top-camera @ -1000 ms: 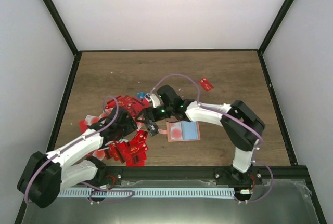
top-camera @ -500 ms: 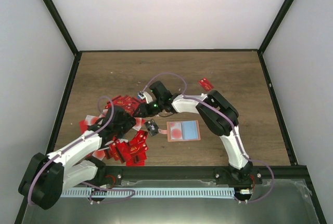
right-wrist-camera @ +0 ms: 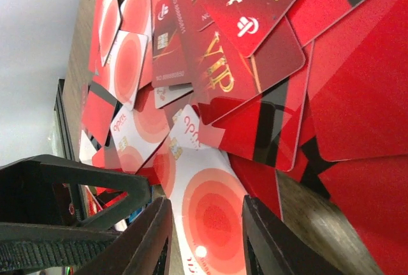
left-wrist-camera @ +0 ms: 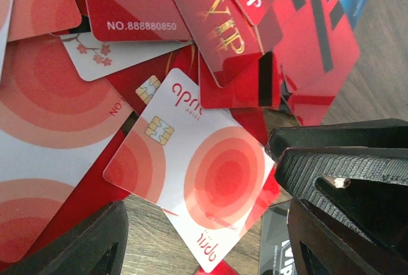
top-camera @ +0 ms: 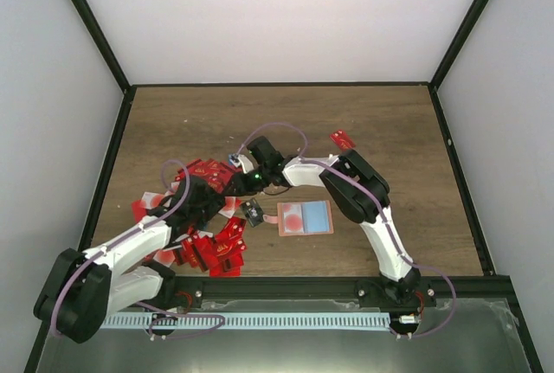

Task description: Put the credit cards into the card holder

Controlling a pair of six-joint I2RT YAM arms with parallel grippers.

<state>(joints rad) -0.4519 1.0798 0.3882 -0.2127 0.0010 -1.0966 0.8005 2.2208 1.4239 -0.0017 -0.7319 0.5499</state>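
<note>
Credit cards [top-camera: 215, 252] lie heaped toward the tabletop's [top-camera: 381, 122] near-left corner; the card holder [top-camera: 305, 217] lies open beside them, long axis along the near edge. Left wrist: left claw [left-wrist-camera: 204, 224] gapes wide, empty, over a diagonal pale card [left-wrist-camera: 204, 173]. Right wrist: right claw [right-wrist-camera: 205, 210] part-open, empty.

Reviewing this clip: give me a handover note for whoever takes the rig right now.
Left end effector: open, low over the pile, a pale card lying flat between its fingers, not gripped.
Right end effector: open, holding nothing, over the same pile from the other side.
Credit cards: heaped left of the card holder; a lone red card lies apart, farther back.
Card holder: open flat, neither end effector on it.
Done: no card in a grip; cannot tell whether the holder has any.
Left: grip cards and load them.
</note>
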